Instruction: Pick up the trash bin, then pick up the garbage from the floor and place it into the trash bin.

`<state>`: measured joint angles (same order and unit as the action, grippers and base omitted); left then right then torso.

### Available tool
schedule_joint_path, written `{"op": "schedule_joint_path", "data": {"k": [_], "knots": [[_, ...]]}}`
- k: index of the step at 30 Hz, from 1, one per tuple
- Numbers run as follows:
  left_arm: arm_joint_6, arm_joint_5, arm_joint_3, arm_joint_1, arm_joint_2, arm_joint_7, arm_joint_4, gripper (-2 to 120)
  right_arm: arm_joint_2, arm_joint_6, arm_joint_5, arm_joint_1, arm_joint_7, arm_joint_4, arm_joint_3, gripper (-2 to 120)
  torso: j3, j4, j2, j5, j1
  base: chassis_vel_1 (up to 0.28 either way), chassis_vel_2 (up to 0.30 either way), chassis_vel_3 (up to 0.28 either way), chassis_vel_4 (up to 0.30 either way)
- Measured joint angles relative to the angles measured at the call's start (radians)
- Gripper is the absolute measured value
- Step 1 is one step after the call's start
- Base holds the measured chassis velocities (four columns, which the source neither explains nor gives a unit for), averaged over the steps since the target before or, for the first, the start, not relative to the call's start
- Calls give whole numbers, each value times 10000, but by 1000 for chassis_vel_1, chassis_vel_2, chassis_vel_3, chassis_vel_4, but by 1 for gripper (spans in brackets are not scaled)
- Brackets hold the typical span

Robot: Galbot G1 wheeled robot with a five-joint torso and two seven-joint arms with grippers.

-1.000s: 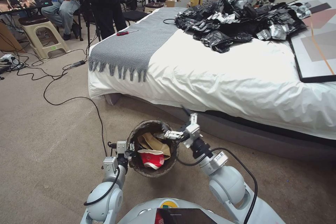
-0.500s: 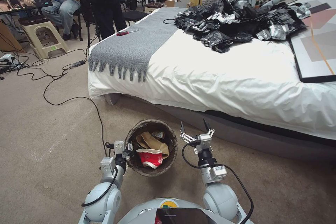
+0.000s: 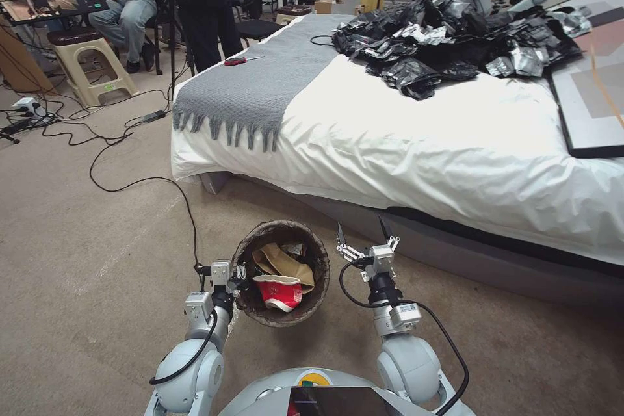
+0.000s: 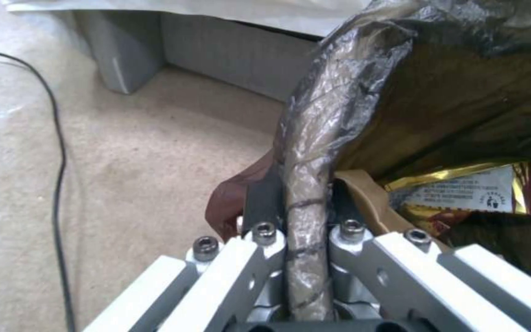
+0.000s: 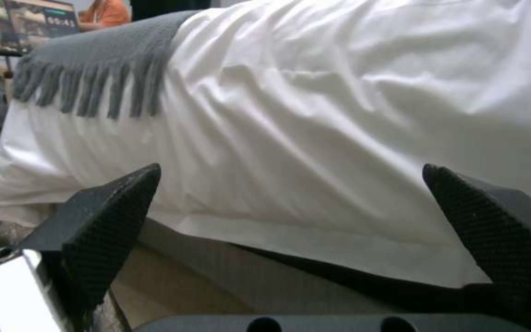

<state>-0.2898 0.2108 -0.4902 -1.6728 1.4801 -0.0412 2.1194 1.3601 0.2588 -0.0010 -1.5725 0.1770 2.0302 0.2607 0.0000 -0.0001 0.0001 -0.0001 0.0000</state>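
The trash bin (image 3: 260, 244), lined with a dark brown bag, hangs just above the carpet in front of me. My left gripper (image 3: 239, 275) is shut on its near-left rim (image 4: 305, 175), one finger inside and one outside. Inside lies garbage: a red-and-white paper cup (image 3: 278, 292), a crumpled brown paper bag (image 3: 281, 261) and a gold-and-red snack wrapper (image 4: 468, 189). My right gripper (image 3: 361, 233) stands open just right of the bin, holding nothing. Its two black fingertips (image 5: 115, 207) point at the bed side.
A bed (image 3: 455, 136) with a white sheet fills the space ahead and to the right, a grey fringed throw (image 3: 260, 84) across its left end and black bags (image 3: 455, 45) piled on top. A black cable (image 3: 143, 182) snakes over the carpet at left. People and a stool (image 3: 91, 58) are behind.
My right gripper has pulled out from over the bin's rim to its right side, fingers apart. The head view has shifted slightly. The left gripper still holds the bin.
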Motion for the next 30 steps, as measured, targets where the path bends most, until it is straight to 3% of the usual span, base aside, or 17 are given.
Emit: {"op": "schedule_joint_path", "data": {"k": [30], "knots": [[-18,5,-48,-49,-50,-6,101,2,-95,-63,62,252,-128,-150,256,100,0,1,0,1,0,107,106,109,109]]}}
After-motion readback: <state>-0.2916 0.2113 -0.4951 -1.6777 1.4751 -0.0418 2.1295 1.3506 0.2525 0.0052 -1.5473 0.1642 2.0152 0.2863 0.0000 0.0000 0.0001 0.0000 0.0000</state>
